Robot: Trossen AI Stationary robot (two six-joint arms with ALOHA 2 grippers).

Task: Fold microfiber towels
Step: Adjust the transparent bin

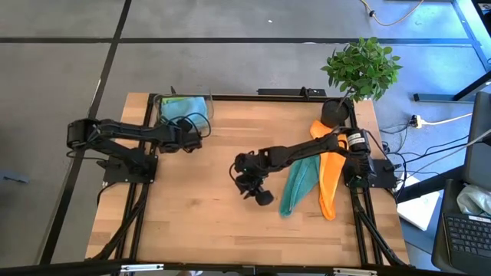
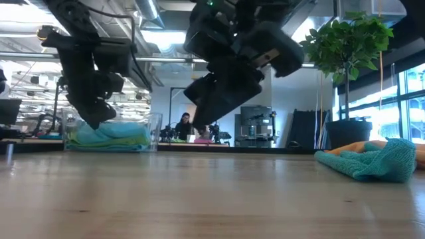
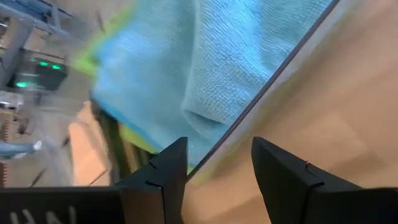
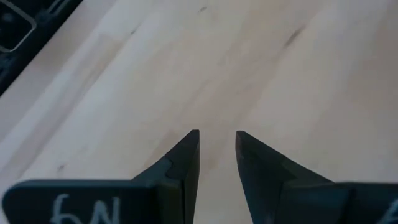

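High view: wooden desk (image 1: 199, 207); left pincer (image 1: 192, 140) at clear bin (image 1: 184, 107) in far left corner, light blue towel (image 1: 182, 106) inside. Right pincer (image 1: 261, 195) mid-desk, over bare wood. Teal towel (image 1: 298, 184) and orange towel (image 1: 330, 180) lie side by side near right edge.

Low view: bin (image 2: 113, 136) holds folded blue and green cloths; teal towel (image 2: 372, 161) on desk.

Left wrist view: fingers (image 3: 165, 171) spread, empty, at bin rim.

Right wrist view: fingers (image 4: 186, 155) narrowly parted, nothing between.

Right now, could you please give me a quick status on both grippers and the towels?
Left gripper open, empty, at clear bin of folded towels. Right gripper open, empty, over bare table. Teal towel, orange towel unfolded at right.
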